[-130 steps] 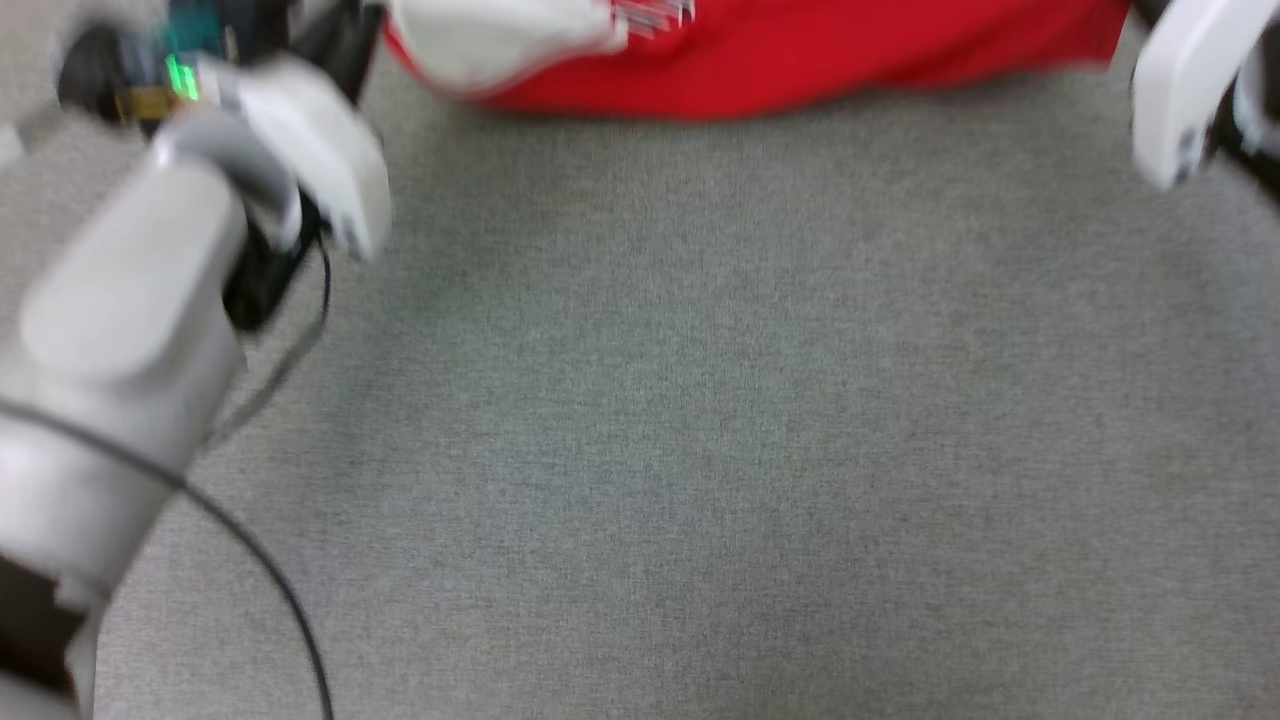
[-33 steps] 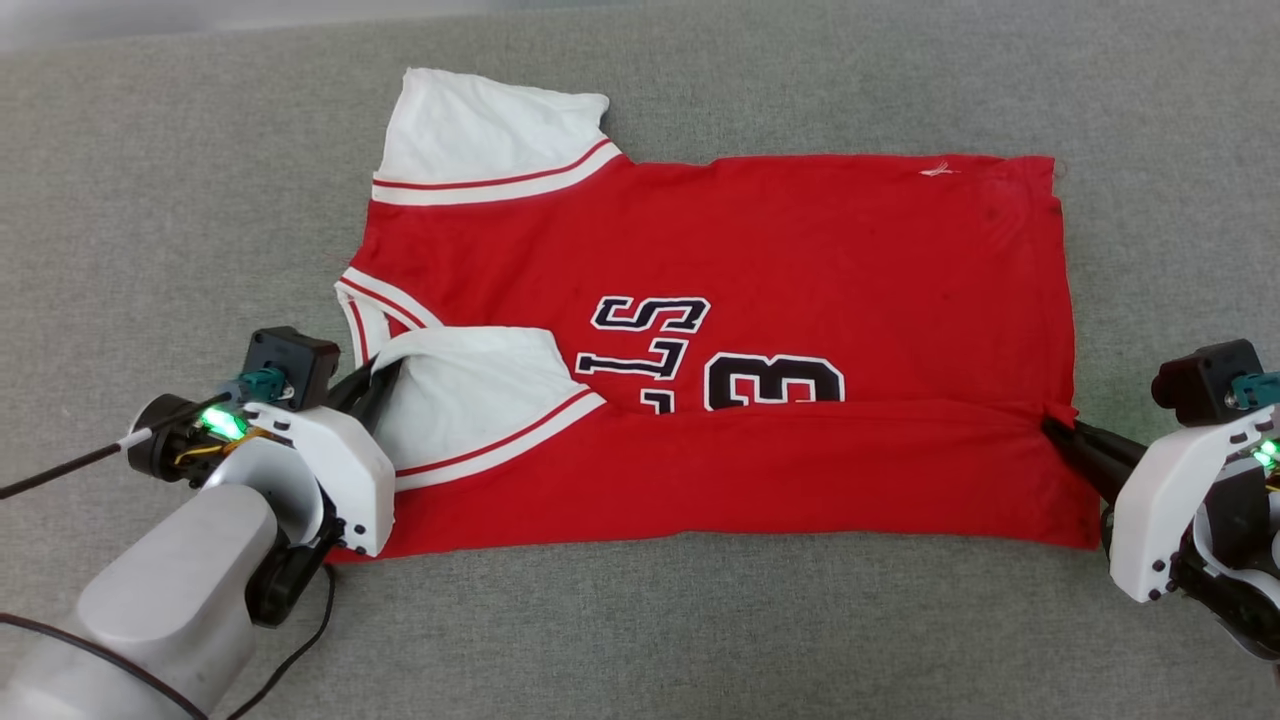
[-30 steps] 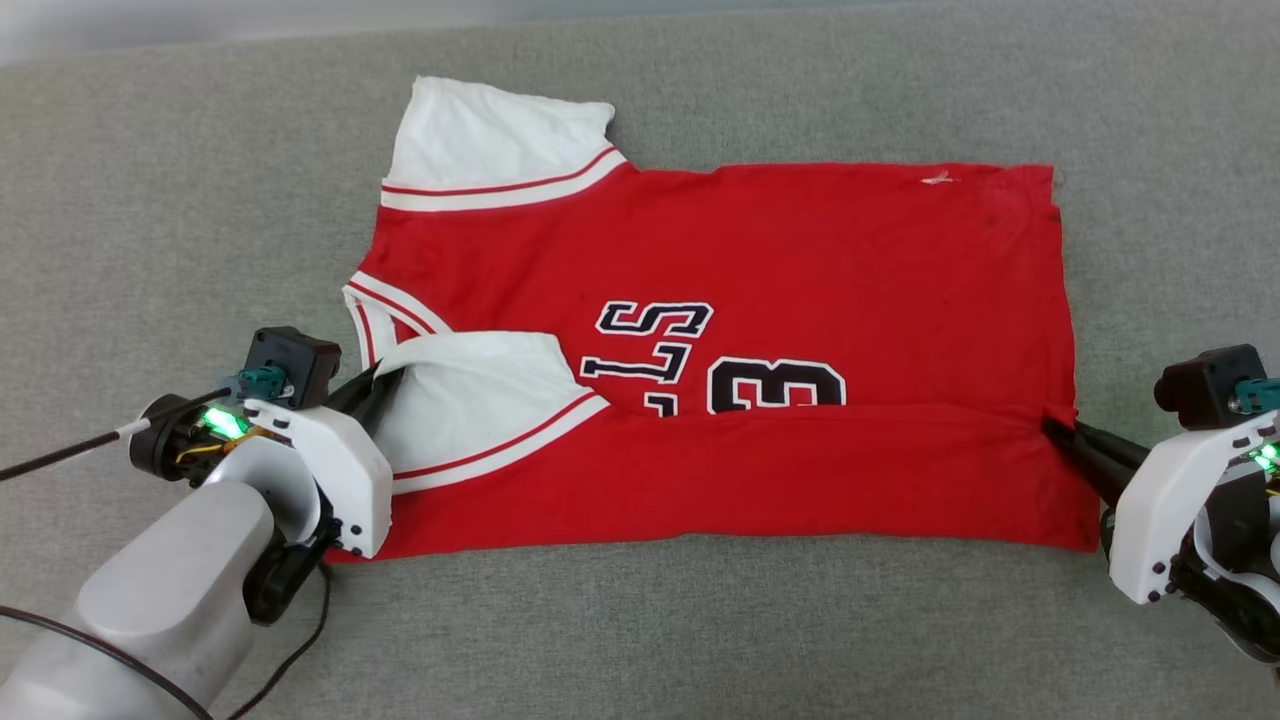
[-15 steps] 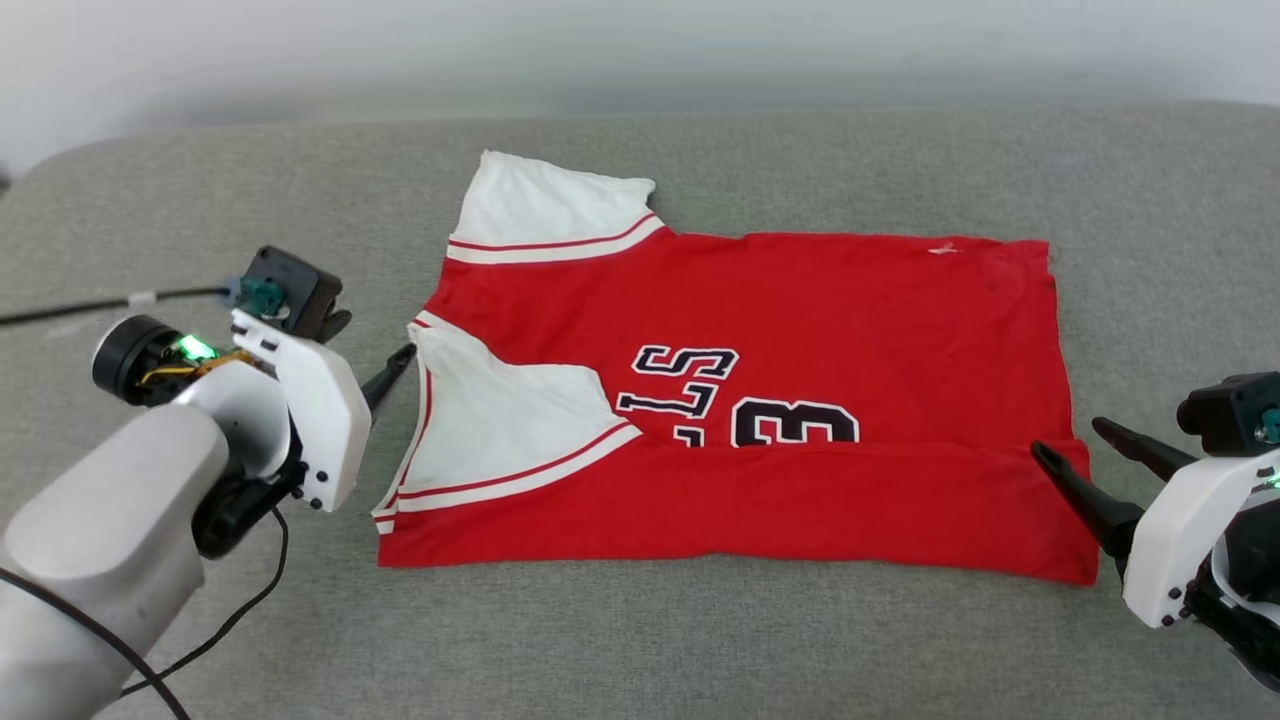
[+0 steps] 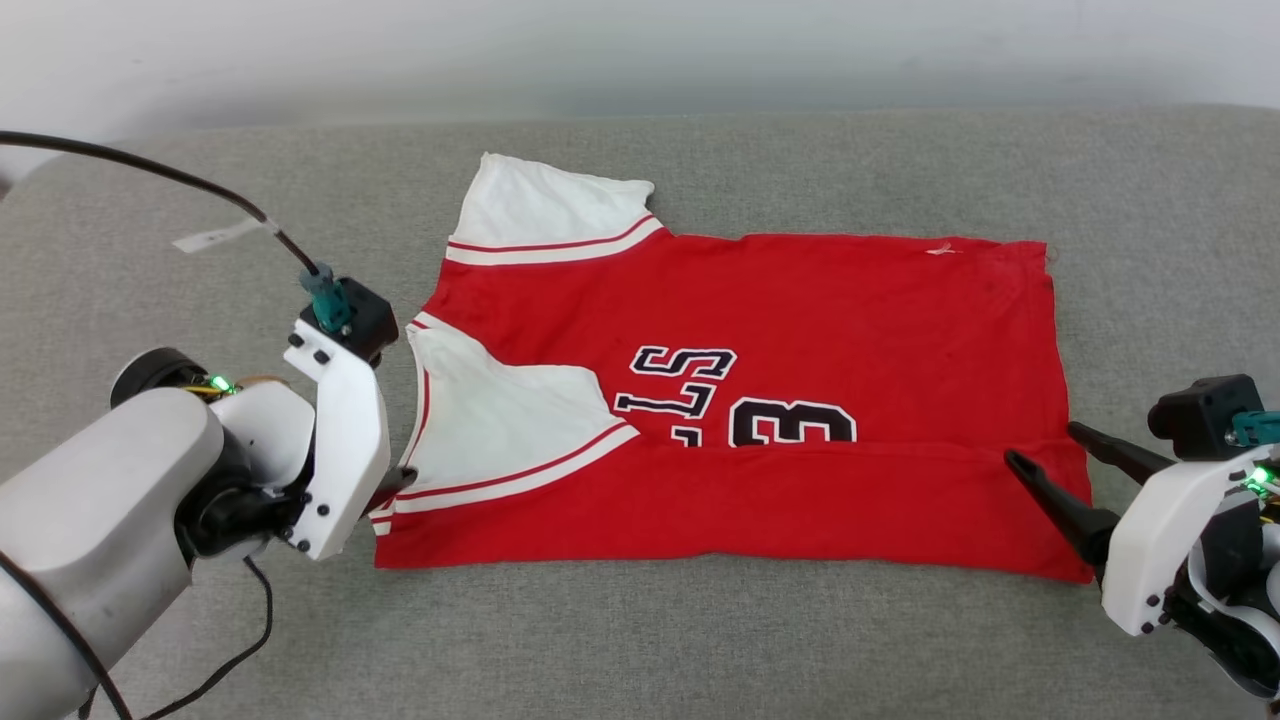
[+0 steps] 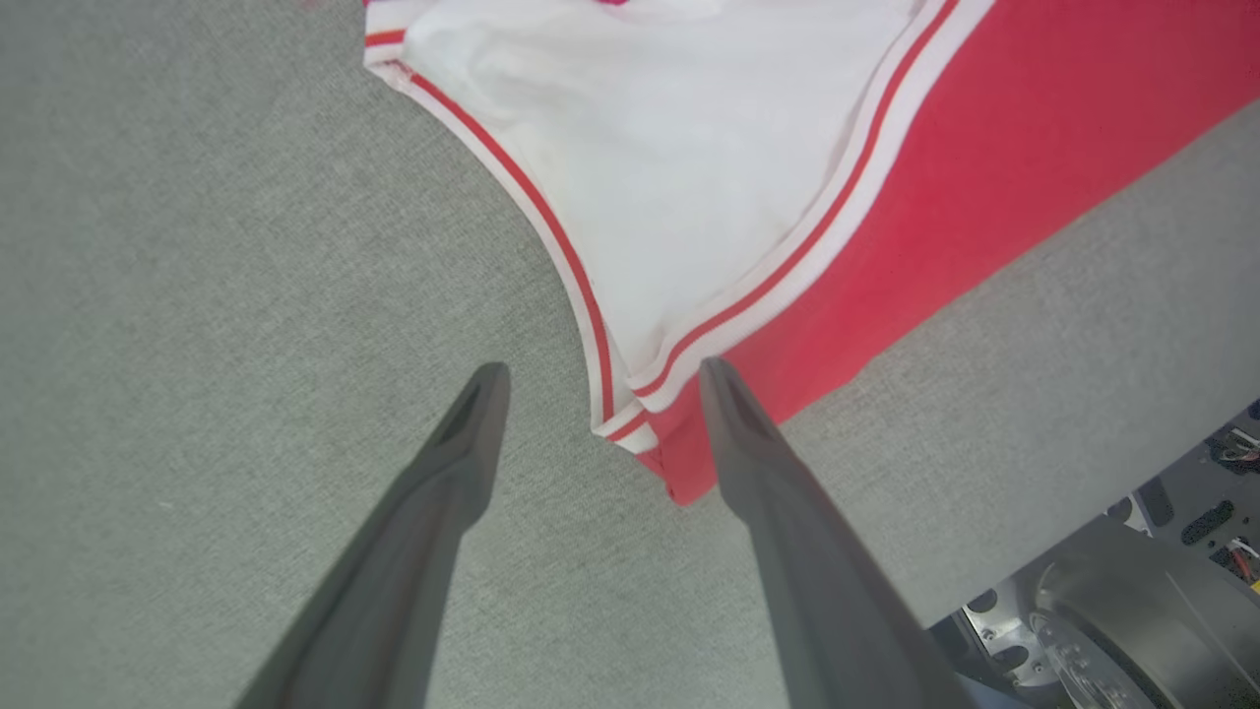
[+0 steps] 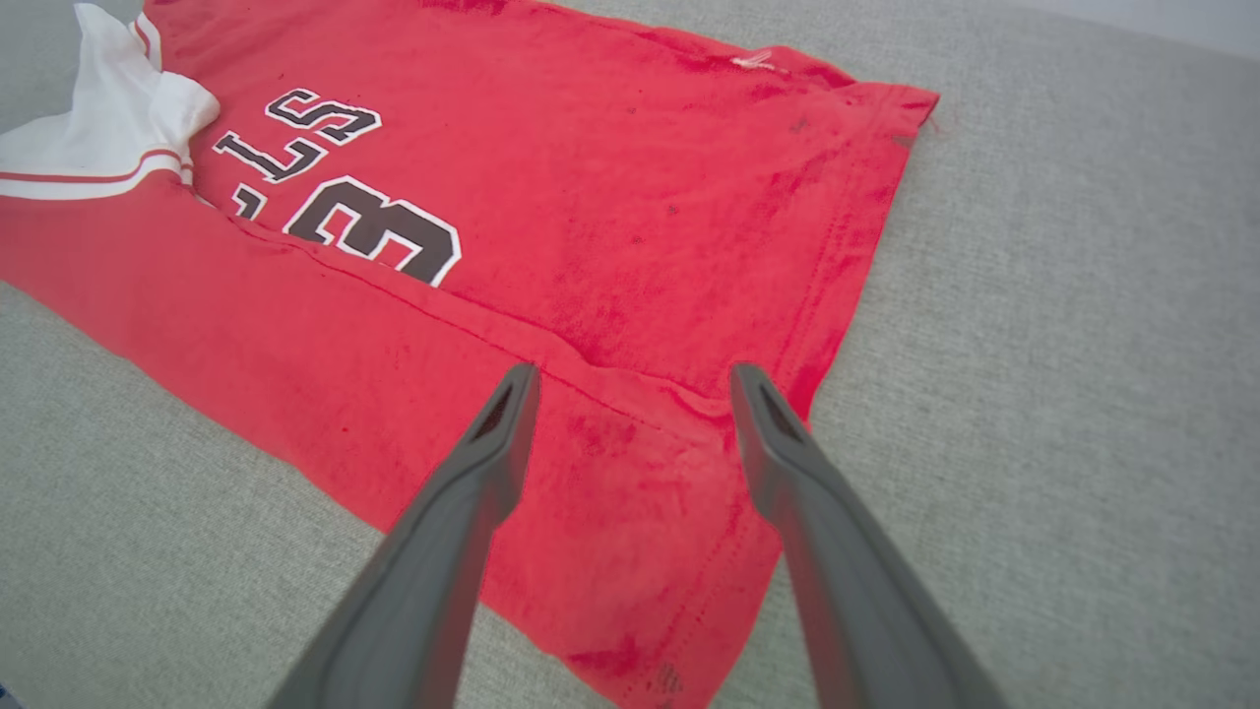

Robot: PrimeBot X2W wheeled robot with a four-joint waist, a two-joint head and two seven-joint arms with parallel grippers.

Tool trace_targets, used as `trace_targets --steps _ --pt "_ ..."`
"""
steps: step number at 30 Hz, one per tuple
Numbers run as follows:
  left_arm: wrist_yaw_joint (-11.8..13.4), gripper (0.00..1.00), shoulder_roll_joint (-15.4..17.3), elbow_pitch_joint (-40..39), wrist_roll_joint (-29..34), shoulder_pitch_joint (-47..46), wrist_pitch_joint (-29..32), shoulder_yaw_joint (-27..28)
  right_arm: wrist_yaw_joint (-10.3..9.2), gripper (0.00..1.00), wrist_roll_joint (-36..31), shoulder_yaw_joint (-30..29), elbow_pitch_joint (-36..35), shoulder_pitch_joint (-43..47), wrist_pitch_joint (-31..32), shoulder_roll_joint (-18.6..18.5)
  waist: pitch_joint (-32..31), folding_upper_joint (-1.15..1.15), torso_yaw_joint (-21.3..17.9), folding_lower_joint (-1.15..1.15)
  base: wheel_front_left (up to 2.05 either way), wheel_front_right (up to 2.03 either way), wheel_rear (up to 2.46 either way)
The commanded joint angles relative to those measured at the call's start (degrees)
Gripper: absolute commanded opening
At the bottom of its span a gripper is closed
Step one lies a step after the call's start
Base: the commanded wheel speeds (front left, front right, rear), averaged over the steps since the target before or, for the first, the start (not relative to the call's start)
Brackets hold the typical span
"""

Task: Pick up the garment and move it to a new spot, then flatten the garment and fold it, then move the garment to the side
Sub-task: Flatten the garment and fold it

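Observation:
The garment (image 5: 800,310) lies flat on a grey cushion, a red jersey with black letters and a "3". Its near long edge is folded up over the lower part of the print. One white sleeve (image 5: 500,420) is folded onto the chest, and the other (image 5: 545,205) sticks out at the far left. My left gripper (image 6: 600,376) is open, its fingertips straddling the sleeve's striped corner (image 6: 630,418) at the garment's near left end. My right gripper (image 5: 1043,445) is open just above the folded hem corner (image 7: 689,433) at the right end. Neither holds the cloth.
The grey cushion (image 5: 640,620) shows on all sides of the garment. A pale wall (image 5: 640,50) stands behind it. A black cable (image 5: 150,170) arcs over the left arm's white wrist housing (image 5: 340,440). Part of the robot's base (image 6: 1132,611) shows at lower right.
Both grippers have opened and let go of the garment's folded edge. The left gripper has swung toward the near left corner. The head camera has tilted up, bringing the wall into view.

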Motion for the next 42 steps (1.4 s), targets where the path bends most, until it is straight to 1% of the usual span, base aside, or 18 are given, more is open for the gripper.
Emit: trace_targets --steps 1,3,6,12,14,17,18,19,20,22,25,28,30,36,38,40,42 --pt "0.0 1.0 0.4 0.0 -0.2 0.2 1.4 -0.8 -0.03 1.0 -0.4 0.1 -0.3 -0.8 0.2 0.6 0.5 0.0 -0.5 0.0 0.0 0.0 0.0" --pt "0.0 1.0 0.6 -0.3 -0.7 0.9 3.0 -1.5 -0.03 1.0 -0.7 0.3 -0.4 -1.3 0.4 0.9 1.1 0.0 -1.0 0.0 0.0 0.0 0.0" --pt "0.5 1.0 0.3 0.7 -0.9 1.8 3.6 -2.1 -0.02 1.0 -0.7 0.8 -0.2 -1.9 0.5 1.6 1.9 0.0 -1.8 0.0 0.0 0.0 0.0" --pt "0.9 1.0 -1.6 4.8 -1.5 4.0 5.4 -4.1 -0.03 1.0 -0.8 1.8 0.5 -3.2 0.7 2.4 3.3 0.0 -2.8 0.0 0.0 0.0 0.0" --pt "0.6 1.0 -2.2 5.8 -0.8 4.2 6.0 -5.3 -0.02 1.0 -0.9 2.1 0.6 -3.9 0.6 2.6 3.7 0.0 -3.0 0.0 0.0 0.0 0.0" --pt "0.4 1.0 -3.0 7.1 -1.0 4.6 5.4 -5.7 -0.02 1.0 -0.8 2.5 0.8 -4.8 0.6 2.5 3.9 0.0 -3.1 0.0 0.0 0.0 0.0" --pt "0.1 0.45 -3.2 7.3 -1.0 4.6 5.1 -5.9 -0.03 1.0 -1.0 2.8 0.8 -5.1 0.7 2.2 3.8 0.0 -3.1 0.0 0.0 0.0 0.0" --pt "0.0 0.12 -3.3 7.4 -0.8 4.5 4.6 -5.9 -0.02 1.0 -1.3 3.0 0.6 -5.5 0.7 1.8 3.7 0.0 -3.0 0.0 0.0 0.0 0.0" --pt "-0.2 0.0 -3.5 7.6 -0.9 4.5 4.3 -5.9 -0.03 1.0 -1.7 3.3 0.4 -6.0 0.6 1.3 3.4 0.0 -2.9 0.0 0.0 0.0 0.0" --pt "-0.5 0.0 -3.4 7.6 -0.4 3.9 3.7 -6.1 -0.03 1.0 -2.1 3.9 0.1 -6.9 1.2 0.5 2.8 0.0 -2.7 0.0 0.0 0.0 0.0" --pt "-0.7 0.0 -3.2 7.0 -0.4 2.9 2.4 -6.0 -0.03 1.0 -2.9 4.3 -1.1 -9.3 2.7 -1.6 1.6 0.0 -2.4 0.0 0.0 0.0 0.0" --pt "-0.9 0.0 -2.7 6.3 -0.1 2.0 1.1 -5.7 -0.02 1.0 -2.9 6.1 -3.0 -11.9 6.8 -4.3 0.4 0.0 -2.1 0.0 0.0 0.0 0.0" --pt "-0.9 0.0 -2.2 5.6 -0.2 1.7 0.3 -5.4 -0.03 1.0 -2.0 7.9 -4.3 -13.6 11.2 -6.7 -0.2 0.0 -1.9 0.0 0.0 0.0 0.0" --pt "-0.9 0.0 -1.1 3.0 0.1 1.2 -1.2 -5.7 -0.03 1.0 4.1 13.4 -7.7 -17.7 27.6 -12.6 -0.8 0.0 -1.3 0.0 0.0 0.0 0.0" --pt "-1.0 0.0 -1.0 2.2 0.5 1.0 -1.5 -5.9 -0.03 1.0 6.3 14.7 -7.3 -18.0 31.8 -13.7 -0.6 0.0 -0.8 0.0 0.0 0.0 0.0" --pt "-1.0 0.0 -1.3 1.4 0.7 1.1 -1.9 -6.1 -0.03 1.0 8.4 15.4 -6.2 -18.1 35.1 -14.0 -0.2 0.0 -0.4 0.0 0.0 0.0 0.0" --pt "-1.0 0.0 -1.5 1.1 1.0 1.1 -2.1 -6.3 -0.03 1.0 9.3 15.5 -5.4 -18.0 36.3 -13.7 0.1 0.0 -0.2 0.0 0.0 0.0 0.0"
